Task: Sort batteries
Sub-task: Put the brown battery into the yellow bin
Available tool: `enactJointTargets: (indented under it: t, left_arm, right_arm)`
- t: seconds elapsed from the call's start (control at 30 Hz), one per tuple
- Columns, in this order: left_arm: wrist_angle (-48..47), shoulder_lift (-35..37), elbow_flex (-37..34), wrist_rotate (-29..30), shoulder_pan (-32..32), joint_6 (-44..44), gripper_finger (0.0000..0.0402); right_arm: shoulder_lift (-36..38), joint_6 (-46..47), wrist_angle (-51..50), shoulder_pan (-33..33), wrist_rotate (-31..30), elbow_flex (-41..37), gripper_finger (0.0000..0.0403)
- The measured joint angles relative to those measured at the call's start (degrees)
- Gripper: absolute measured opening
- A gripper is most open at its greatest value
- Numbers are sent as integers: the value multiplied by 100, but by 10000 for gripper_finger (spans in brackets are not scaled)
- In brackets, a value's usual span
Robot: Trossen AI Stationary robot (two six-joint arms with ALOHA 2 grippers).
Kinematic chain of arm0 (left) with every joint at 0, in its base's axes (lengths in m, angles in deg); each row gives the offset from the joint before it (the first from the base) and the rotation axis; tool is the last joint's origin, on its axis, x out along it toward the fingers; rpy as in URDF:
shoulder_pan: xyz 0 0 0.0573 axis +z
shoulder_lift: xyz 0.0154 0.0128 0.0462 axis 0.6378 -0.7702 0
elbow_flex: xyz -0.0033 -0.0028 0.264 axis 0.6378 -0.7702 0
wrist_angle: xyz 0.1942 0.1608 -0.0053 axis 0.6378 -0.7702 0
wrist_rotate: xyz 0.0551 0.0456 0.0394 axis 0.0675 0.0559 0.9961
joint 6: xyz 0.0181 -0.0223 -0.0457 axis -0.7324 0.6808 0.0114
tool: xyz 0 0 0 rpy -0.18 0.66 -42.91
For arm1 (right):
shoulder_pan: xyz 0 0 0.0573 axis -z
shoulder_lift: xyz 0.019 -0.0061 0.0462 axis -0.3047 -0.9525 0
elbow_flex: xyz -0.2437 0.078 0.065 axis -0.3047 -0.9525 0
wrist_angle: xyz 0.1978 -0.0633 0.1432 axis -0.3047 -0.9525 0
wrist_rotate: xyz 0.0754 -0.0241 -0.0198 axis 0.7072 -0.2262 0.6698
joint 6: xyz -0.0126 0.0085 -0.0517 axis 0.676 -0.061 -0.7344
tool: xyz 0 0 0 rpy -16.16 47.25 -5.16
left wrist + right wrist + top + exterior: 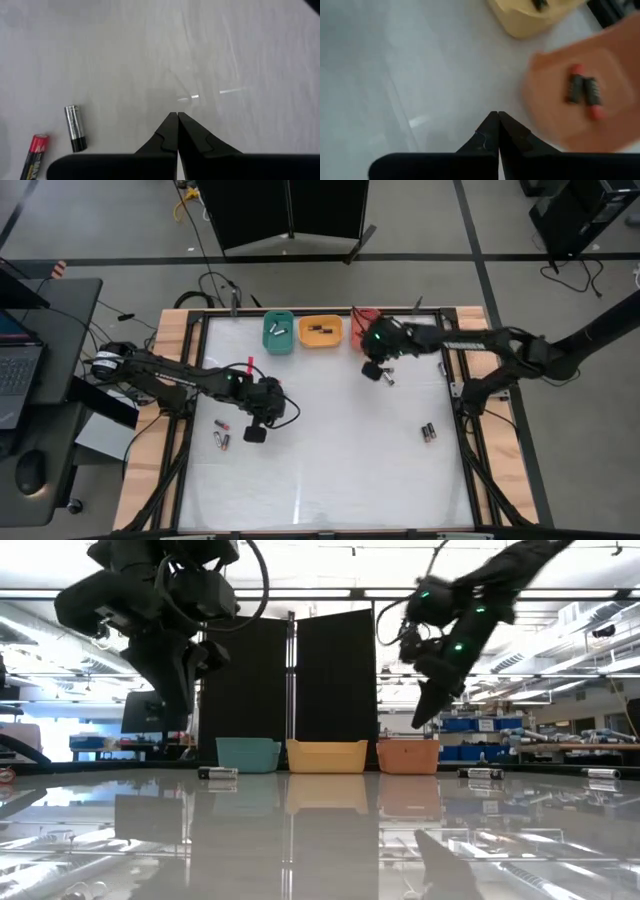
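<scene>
Small batteries lie scattered on the white table. Two batteries [222, 432] lie on their sides close to my left gripper [255, 432]; in the left wrist view they are a silver-and-black battery [75, 128] and a red one [34, 156]. My left gripper [177, 116] is shut, empty, and hangs above bare table. My right gripper [372, 370] is also shut and empty [497, 115], raised just in front of the red tray [570, 120]. Two dark, red-tipped batteries [583, 93] lie in that tray. Two more batteries lie beside the right gripper, and a pair [428, 432] lies farther right.
Three trays stand in a row at the far edge: green [278, 332] with silvery batteries, orange [320, 331] with two dark ones, and red [408, 755], mostly covered by my right arm in the high view. Wooden frame rails [470, 430] border the table. The near half is open surface.
</scene>
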Motion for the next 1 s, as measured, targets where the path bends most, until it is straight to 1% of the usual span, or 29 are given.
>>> enactJointTargets:
  t: [0.07,0.17,0.27,0.37,0.5,0.63,0.8,1.0]
  left_arm:
    - [-212,0,87,-2,0,4,9]
    - [-671,0,216,-2,0,163,9]
    - [-1251,0,280,-1,-11,366,9]
    - [-1771,0,313,-58,-36,630,9]
    - [-2340,0,315,-394,-135,886,9]
    - [-2670,2,315,-493,-288,906,9]
    - [-2821,2,313,-578,-501,944,9]
    - [-2856,2,313,-739,-884,1078,13]
  right_arm:
    - [334,214,585,-235,1,-500,12]
    - [777,554,1202,-621,-93,-1187,9]
    - [1146,838,1623,-1009,-264,-1681,6]
    - [1397,1124,1791,-1361,-439,-1991,8]
    - [1578,1328,1841,-1787,-810,-2076,12]
    - [1607,1347,2027,-2100,-1025,-2081,10]
    - [1607,1347,2130,-2331,-1061,-2081,11]
    - [1607,1349,2136,-2441,-1068,-2081,11]
